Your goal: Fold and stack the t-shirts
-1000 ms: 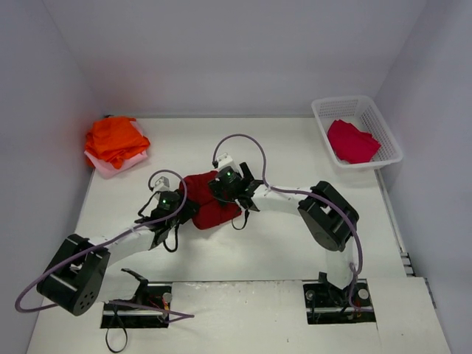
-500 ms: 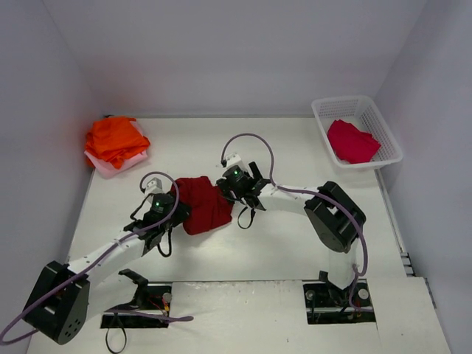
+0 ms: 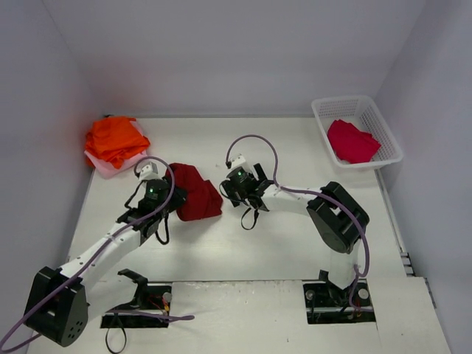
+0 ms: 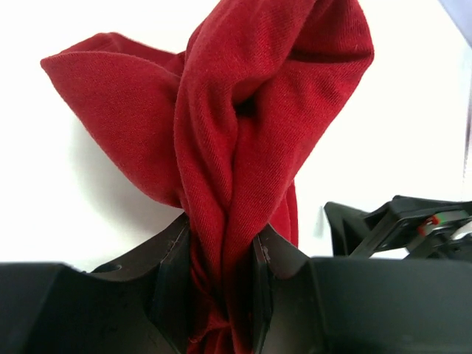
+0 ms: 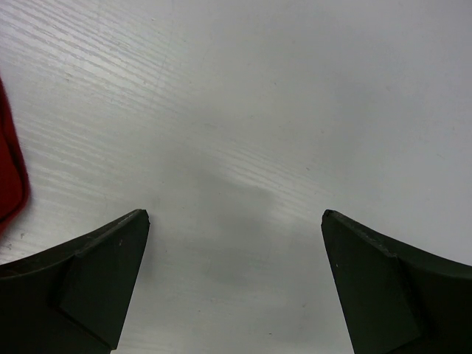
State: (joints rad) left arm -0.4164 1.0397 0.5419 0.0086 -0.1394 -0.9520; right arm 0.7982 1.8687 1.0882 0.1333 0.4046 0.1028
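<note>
A dark red t-shirt [image 3: 195, 193] is bunched up left of the table's centre. My left gripper [image 3: 169, 200] is shut on a thick twisted fold of it, and in the left wrist view the cloth [image 4: 243, 110] rises from between the fingers [image 4: 174, 254]. My right gripper [image 3: 234, 196] stands open just right of the shirt, with only bare table between its fingertips [image 5: 234, 214]. A sliver of the red shirt [image 5: 9, 177] shows at the left edge of that view. Orange t-shirts [image 3: 114, 139] lie stacked on a pale pink one [image 3: 109, 167] at the far left. A crimson t-shirt [image 3: 351, 140] lies in the basket.
The white lattice basket [image 3: 321, 108] stands at the back right corner of the table. White walls close in the table on the left, back and right. Both arm bases and their cables sit along the near edge.
My left gripper has carried the dark red shirt to the left and slightly back, away from the right gripper. The right gripper has shifted a little to the right and stays open.
</note>
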